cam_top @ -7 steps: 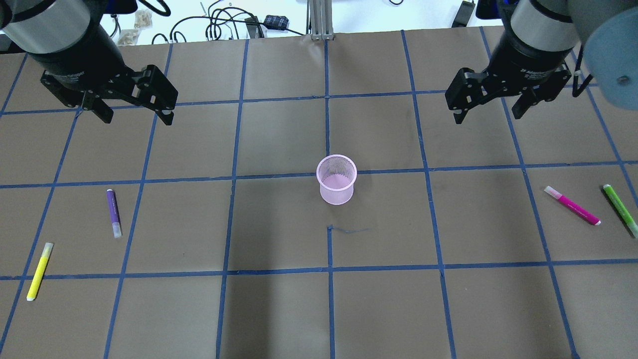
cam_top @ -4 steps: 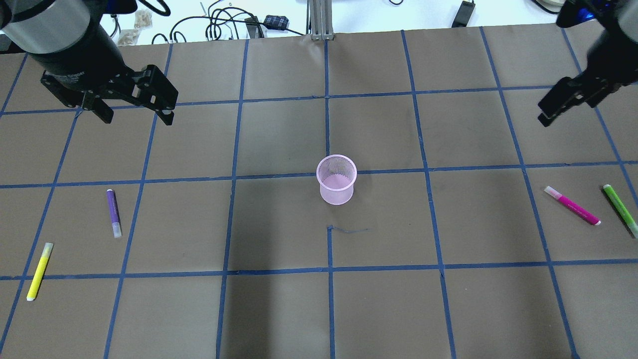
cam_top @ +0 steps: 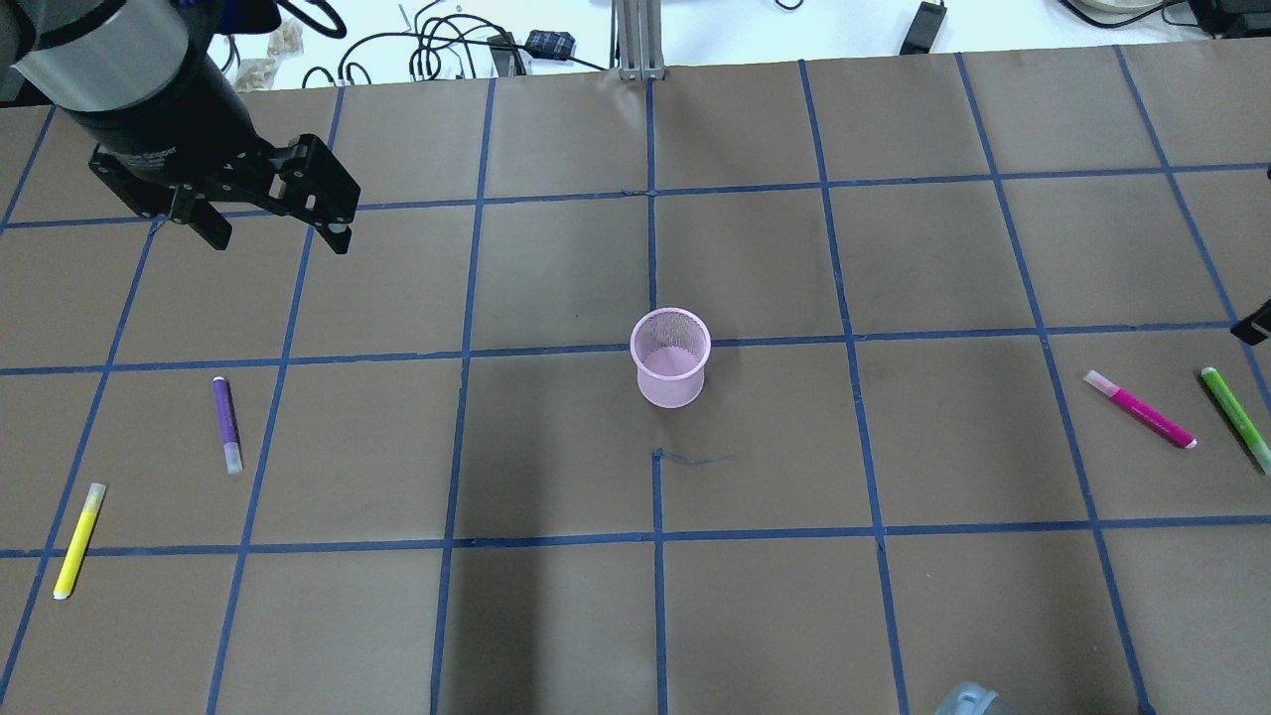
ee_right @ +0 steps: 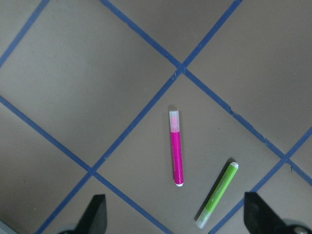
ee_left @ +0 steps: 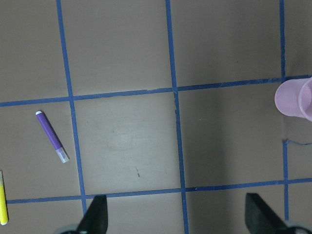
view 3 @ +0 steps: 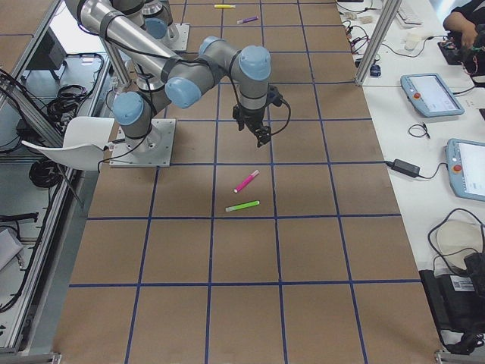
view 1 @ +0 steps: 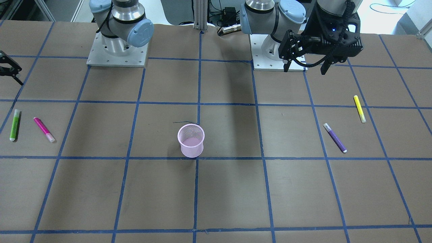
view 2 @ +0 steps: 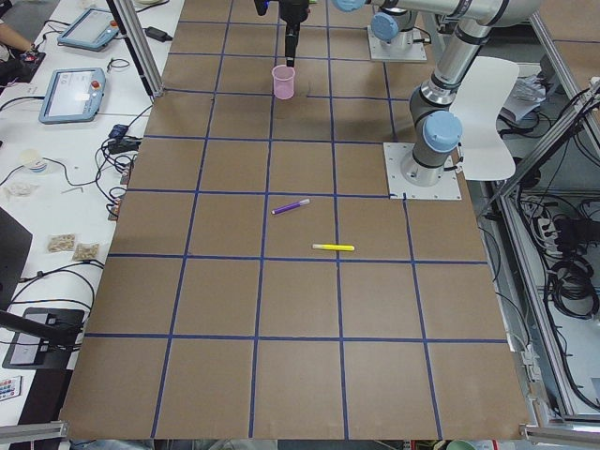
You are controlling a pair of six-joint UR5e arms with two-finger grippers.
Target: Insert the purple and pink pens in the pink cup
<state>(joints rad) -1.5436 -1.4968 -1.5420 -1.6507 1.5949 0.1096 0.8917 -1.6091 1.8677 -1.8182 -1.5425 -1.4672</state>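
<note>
The pink mesh cup (cam_top: 671, 357) stands upright and empty at the table's middle; it also shows in the front view (view 1: 191, 140). The purple pen (cam_top: 227, 424) lies flat on the left side, also in the left wrist view (ee_left: 51, 143). The pink pen (cam_top: 1140, 409) lies flat on the right side. My left gripper (cam_top: 278, 236) is open and empty, high above the table, beyond the purple pen. My right gripper (ee_right: 175, 219) is open and empty, hovering over the pink pen (ee_right: 176, 147); only its tip (cam_top: 1253, 328) shows at the overhead view's right edge.
A green pen (cam_top: 1236, 417) lies just right of the pink pen, close beside it in the right wrist view (ee_right: 217, 195). A yellow pen (cam_top: 79, 539) lies near the table's left edge, nearer the robot than the purple pen. Cables lie beyond the far edge.
My right gripper has swung right and towards the robot, almost out of the overhead view, to above the pink pen. The left gripper has barely shifted. Pens and cup have not moved.
</note>
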